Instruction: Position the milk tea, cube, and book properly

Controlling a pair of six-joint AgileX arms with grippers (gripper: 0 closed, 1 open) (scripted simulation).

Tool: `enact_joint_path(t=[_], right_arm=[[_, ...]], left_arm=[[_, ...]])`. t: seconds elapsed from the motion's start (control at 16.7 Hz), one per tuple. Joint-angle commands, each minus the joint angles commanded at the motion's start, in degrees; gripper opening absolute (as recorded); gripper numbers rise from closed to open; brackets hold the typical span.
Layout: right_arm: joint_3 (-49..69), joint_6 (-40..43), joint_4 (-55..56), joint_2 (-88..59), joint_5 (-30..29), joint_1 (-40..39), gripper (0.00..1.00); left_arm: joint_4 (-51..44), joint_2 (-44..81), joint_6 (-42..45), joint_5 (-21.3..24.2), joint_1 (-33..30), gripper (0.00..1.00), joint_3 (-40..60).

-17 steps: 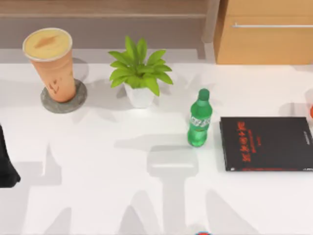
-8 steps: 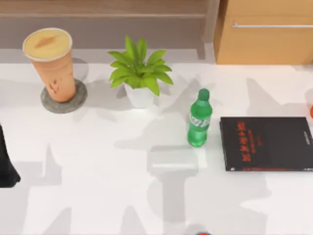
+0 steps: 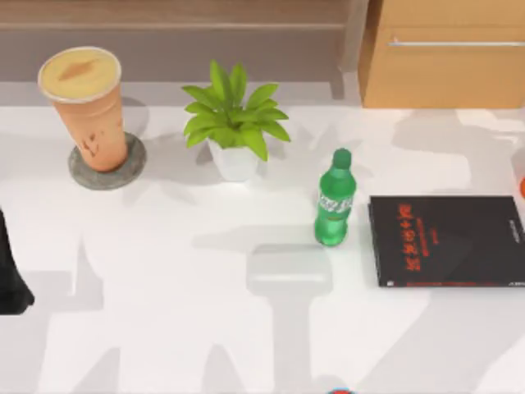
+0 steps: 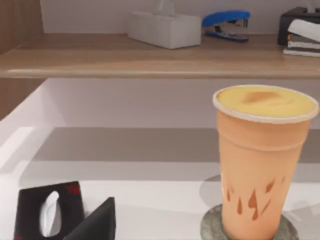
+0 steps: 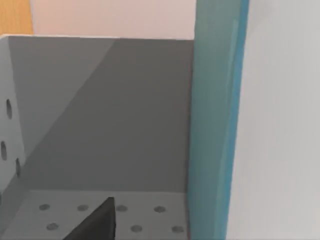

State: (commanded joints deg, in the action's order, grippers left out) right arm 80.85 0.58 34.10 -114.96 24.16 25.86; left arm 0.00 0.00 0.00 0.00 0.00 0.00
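Milk tea [image 3: 84, 107] stands upright on a grey coaster [image 3: 107, 165] at far left, done by my read. My left arm [image 3: 10, 271] sits parked at the left edge; can't tell its claw state. Right wrist view: book [image 5: 216, 120] stands on edge, long axis vertical, against a grey perforated bin [image 5: 95, 115]. My right gripper isn't holding it. Green bottle [image 3: 334, 199] and black book [image 3: 447, 240] crowd the right; centre table is open.

milk tea [image 3: 89, 107]: matt cup | coaster [image 3: 107, 164]: rough stone | bottle [image 3: 334, 199]: glossy plastic | table [image 3: 180, 279]: smooth white
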Motion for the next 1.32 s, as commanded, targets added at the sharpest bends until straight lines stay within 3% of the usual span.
enact_joint_path(t=[1.14,1.32], right_arm=[[9.2,0.0,-2.7,-6.4,-1.4,-1.3,1.00],[9.2,0.0,-2.7,-6.4,-1.4,-1.3,0.77]], left_arm=[[0.0,0.0,0.0,0.0,0.0,1.00,0.0],[0.0,0.0,0.0,0.0,0.0,1.00,0.0]])
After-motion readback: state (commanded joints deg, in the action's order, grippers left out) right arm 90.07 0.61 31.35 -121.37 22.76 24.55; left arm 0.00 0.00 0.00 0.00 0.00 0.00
